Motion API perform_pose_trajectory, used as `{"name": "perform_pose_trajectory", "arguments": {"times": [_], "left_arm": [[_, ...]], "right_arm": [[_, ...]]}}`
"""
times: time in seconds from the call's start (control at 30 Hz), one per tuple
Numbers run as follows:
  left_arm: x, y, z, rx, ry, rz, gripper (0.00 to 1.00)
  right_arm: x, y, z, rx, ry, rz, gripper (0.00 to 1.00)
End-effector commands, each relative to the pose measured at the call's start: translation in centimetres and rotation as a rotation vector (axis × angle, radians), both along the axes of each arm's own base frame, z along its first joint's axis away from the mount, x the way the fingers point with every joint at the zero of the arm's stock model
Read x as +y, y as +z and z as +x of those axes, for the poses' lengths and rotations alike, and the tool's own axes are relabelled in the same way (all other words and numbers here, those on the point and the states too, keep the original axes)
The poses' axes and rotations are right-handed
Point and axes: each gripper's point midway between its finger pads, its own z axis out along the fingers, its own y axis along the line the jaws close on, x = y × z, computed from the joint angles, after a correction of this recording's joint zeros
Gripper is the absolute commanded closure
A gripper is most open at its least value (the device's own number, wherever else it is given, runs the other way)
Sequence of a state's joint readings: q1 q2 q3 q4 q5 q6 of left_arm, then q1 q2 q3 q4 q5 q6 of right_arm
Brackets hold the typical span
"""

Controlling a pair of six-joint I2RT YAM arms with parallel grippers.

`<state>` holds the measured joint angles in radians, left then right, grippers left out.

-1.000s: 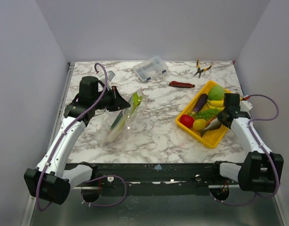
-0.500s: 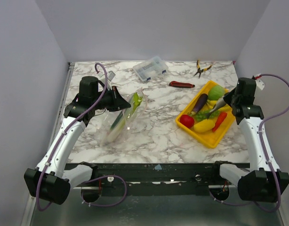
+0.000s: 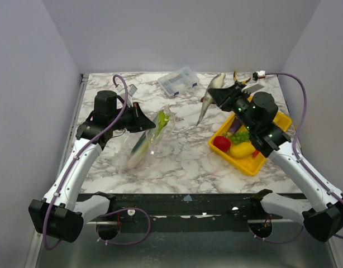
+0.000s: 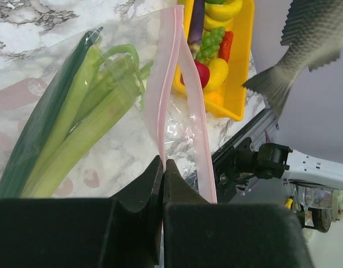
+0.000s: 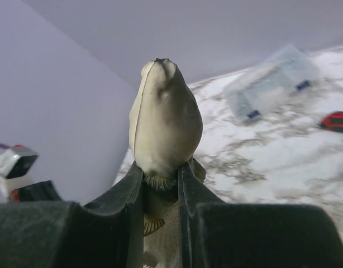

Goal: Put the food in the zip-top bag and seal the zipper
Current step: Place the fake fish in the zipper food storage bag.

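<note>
Your right hand (image 5: 160, 184) grips a toy fish (image 5: 163, 117) aloft while your left hand (image 4: 163, 167) pinches the zip-top bag (image 3: 144, 144) by its zipper (image 4: 153, 111) to hold the mouth open.

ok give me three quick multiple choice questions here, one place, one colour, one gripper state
1. The right gripper is: a) wide open, empty b) shut on nothing c) shut on the fish
2. The tray is: a) blue b) yellow c) white
3. The celery lies: a) in the tray b) in the right gripper c) in the zip-top bag
Answers: 1 c, its fingers clamp the fish's body; 2 b, its walls are bright yellow; 3 c, the stalks show through the clear plastic.
</note>
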<state>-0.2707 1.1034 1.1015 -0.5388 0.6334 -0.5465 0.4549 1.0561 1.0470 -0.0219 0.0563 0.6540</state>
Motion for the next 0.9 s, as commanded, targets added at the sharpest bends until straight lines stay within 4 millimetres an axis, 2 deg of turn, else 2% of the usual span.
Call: {"name": "perform_pose_trajectory", "arguments": {"times": [0.0,0.13,0.23,0.4,0.5,0.6,0.87], "left_arm": [[-0.4,0.7,-0.4,-0.037,-0.033,-0.022,1.00],[-0.4,0.8,-0.5,-0.041,-0.033,-0.022,1.00],[-0.3,1.0,-0.5,-0.047,-0.028,-0.020,1.00],[0.0,1.4,-0.5,-0.063,-0.009,-0.010,1.00],[0.4,2.0,-0.4,-0.085,0.016,-0.001,1.00],[0.6,2.8,-0.3,-0.109,0.038,-0.002,1.00],[1.1,3.6,0.1,-0.131,0.082,0.006,1.00]], "right_arm": [[4.8,7.1,-0.7,-0.218,0.037,0.107,1.00],[9.6,8.2,-1.2,-0.258,0.045,0.096,1.00],[12.6,8.1,-1.7,-0.286,0.030,0.067,1.00],[15.8,5.7,-2.7,-0.325,-0.034,-0.019,1.00],[16.7,4.3,-3.7,-0.345,-0.054,-0.073,1.00],[16.9,3.1,-4.3,-0.324,-0.040,-0.055,1.00],[18.8,-0.9,-6.0,-0.149,0.080,0.030,1.00]]}}
